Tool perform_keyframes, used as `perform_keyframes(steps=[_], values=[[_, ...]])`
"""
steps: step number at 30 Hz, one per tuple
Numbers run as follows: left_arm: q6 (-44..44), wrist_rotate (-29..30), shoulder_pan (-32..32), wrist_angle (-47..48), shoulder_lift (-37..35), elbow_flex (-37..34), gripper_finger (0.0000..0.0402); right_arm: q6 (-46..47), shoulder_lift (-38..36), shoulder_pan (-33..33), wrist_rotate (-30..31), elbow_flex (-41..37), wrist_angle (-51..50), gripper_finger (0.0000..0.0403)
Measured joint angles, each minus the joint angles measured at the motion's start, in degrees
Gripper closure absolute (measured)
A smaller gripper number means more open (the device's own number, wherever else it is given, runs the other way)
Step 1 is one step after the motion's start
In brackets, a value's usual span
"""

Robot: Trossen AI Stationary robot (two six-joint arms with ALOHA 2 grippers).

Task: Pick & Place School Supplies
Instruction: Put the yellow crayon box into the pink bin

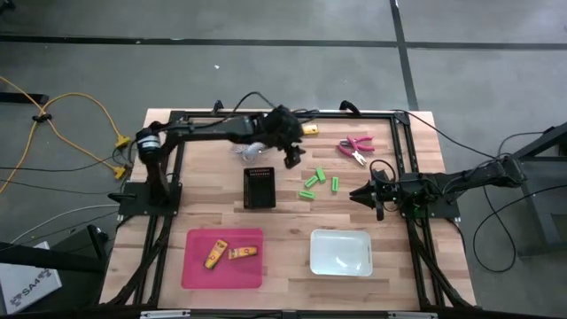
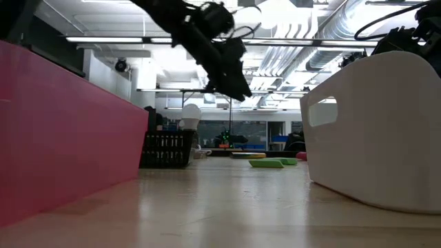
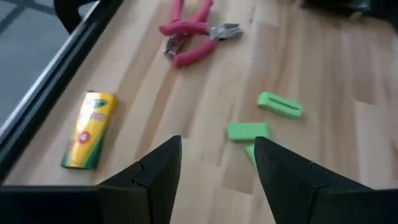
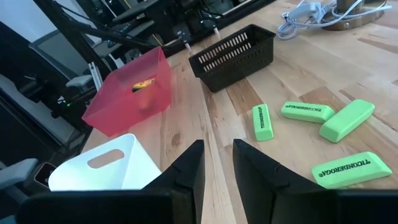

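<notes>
We are seeing the worktop (image 1: 292, 221) carrying a pink bin (image 1: 222, 259) with two yellow-orange pieces (image 1: 228, 254). Our left gripper (image 1: 292, 158) is hovering open-jawed mid-worktop, beside green pieces (image 1: 317, 182). Our right gripper (image 1: 361, 193) is waiting near the right edge with its jaws slightly parted, holding nothing.

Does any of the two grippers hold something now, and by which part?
Nothing is held. The left gripper is open and empty above the table; the right gripper is also empty.

Two yellow crayon boxes (image 1: 229, 254) are seen flat in the pink bin (image 1: 197, 273) near the surface's front-left corner; a third yellow crayon box (image 1: 309, 129), the pink pliers (image 1: 355, 148) and the green erasers (image 1: 320, 182) are laid toward the far edge.
</notes>
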State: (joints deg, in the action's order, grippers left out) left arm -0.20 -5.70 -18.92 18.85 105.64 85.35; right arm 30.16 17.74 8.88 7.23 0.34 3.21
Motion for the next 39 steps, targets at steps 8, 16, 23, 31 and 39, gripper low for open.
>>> perform_keyframes(steps=[8,16,23,31,39], values=[[1.53,-1.22,-2.69,10.93,10.65,14.06,0.0204,0.00,0.00,-0.01,0.17,0.00,-0.01,0.0331],[3.56,-0.21,-5.54,12.06,11.66,15.25,0.0204,0.00,0.53,-0.02,-0.02,0.00,0.03,0.0331],[6.22,-0.04,-8.52,12.15,11.63,15.88,0.0204,-0.01,0.59,0.00,0.08,0.00,-0.03,0.0331],[10.04,-0.41,-9.96,9.21,11.63,16.03,0.0204,0.00,0.59,0.00,0.10,-0.01,0.00,0.0331],[10.62,-0.63,-10.15,7.27,13.70,19.42,0.0204,-0.01,0.59,-0.02,0.08,-0.01,-0.03,0.0331]])
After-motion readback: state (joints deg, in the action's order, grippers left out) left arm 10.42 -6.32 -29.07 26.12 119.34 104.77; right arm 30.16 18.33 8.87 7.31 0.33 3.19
